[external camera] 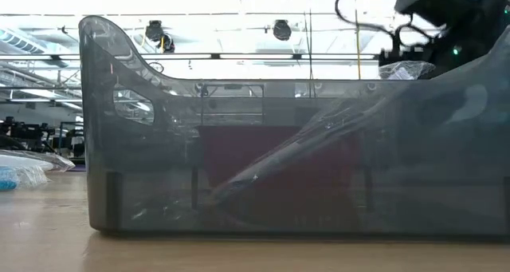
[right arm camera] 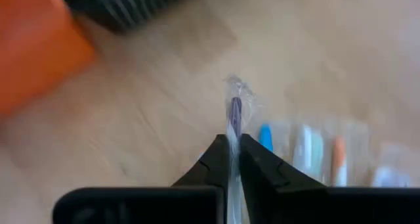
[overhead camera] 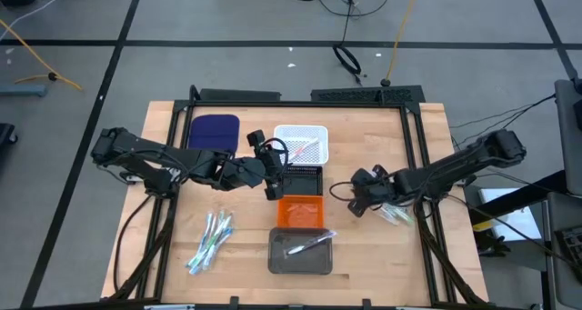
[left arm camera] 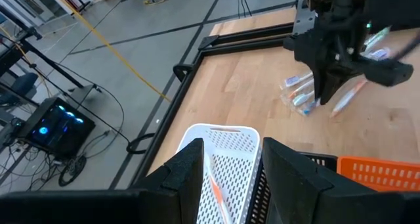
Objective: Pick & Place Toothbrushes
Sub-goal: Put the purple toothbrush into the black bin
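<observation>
Right claw point(right arm camera: 231, 152) is closed on a wrapped toothbrush point(right arm camera: 235, 112), pinched near one end; the rest of the pile point(overhead camera: 393, 215) lies just beside it. Left claw point(left arm camera: 230, 159) hangs open above the white tray point(left arm camera: 226, 140). Judgement: lift straight up, check the thin wrapper grip holds, then carry toward the trays.

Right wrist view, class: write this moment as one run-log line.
right gripper: jaws shut on wrapped toothbrush | right pile: beside it | left gripper: jaws open above white tray
</observation>
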Tool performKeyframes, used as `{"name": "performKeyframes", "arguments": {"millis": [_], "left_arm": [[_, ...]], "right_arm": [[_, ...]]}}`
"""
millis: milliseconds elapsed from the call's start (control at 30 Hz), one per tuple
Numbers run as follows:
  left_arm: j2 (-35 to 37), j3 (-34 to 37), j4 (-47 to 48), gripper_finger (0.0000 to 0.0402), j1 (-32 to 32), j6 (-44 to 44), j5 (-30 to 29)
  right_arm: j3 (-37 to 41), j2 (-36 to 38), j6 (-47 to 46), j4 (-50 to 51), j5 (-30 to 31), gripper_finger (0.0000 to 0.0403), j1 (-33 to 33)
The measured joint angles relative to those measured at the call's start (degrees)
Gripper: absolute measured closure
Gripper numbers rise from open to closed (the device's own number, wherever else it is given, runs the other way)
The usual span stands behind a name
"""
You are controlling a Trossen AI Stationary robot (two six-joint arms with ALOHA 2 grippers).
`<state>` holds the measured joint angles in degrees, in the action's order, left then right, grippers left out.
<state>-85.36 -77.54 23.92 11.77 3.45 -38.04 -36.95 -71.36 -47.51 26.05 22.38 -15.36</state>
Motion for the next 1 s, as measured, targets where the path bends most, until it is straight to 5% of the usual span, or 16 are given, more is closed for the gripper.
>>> {"name": "performKeyframes", "arguments": {"millis": [467,1000], "left_arm": [[0.00,0.00,-0.58,0.0245,-0.13,-3.91,5.94],[-0.74,7.95,-24.04,0.0245,-0.62,-2.51,17.55]], "right_arm": [[0.00,12.70,28.85,-29.83,2.20,0.0393,-0.13],[-0.03,8.02,55.10,-68.92,2.92,0.0393,-0.13]]}}
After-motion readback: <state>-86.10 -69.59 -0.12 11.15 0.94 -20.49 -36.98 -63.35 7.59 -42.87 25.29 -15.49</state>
